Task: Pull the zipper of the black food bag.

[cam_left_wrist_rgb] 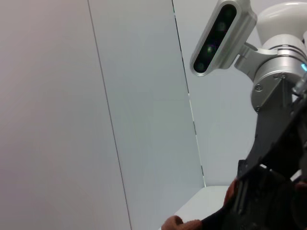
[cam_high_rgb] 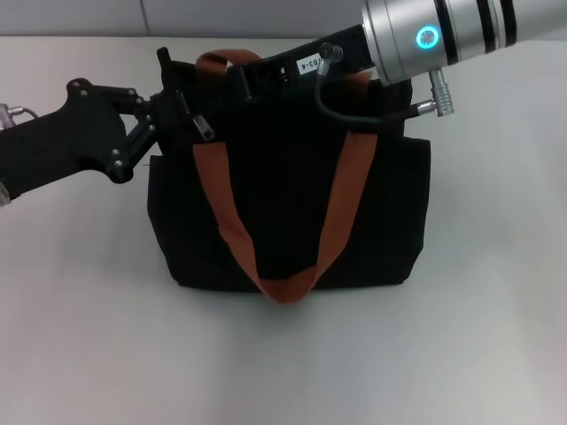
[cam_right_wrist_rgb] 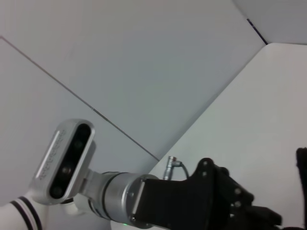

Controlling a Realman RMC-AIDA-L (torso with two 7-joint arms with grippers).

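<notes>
Two arms converge on the top of the black food bag (cam_high_rgb: pixel 292 212), which stands upright on a pale table (cam_high_rgb: pixel 283 363) in the head view, roughly centred and in front of the far wall.

Bag: boxy black fabric, two orange-brown strap handles. The near handle (cam_high_rgb: pixel 283 285) hangs down the front face in a long loop; the far handle (cam_high_rgb: pixel 221 60) arches above the top edge on the robot's left side.

Left gripper (cam_high_rgb: pixel 177 111): comes in from the robot's left, black linkage body level with the bag's top corner. Its fingers reach into the top left edge of the bag, just beside the far handle. Dark fingers against dark fabric; they are nearly shut, but cannot tell whether they have hold of anything.

Zipper (cam_high_rgb: pixel 205 128): a small silver pull tab hangs against the black fabric just below the left gripper's fingertips, beside the near handle's upper end. Touching the fingers or apart, cannot tell.

Right gripper (cam_high_rgb: pixel 257 78): silver arm with a glowing teal ring enters from the upper right, black wrist stretched along the bag's top edge. Fingers merge with the bag opening; grip state not discernible.

Left wrist view: mostly wall panels, the other arm's camera housing, a sliver of orange strap and black fabric.
</notes>
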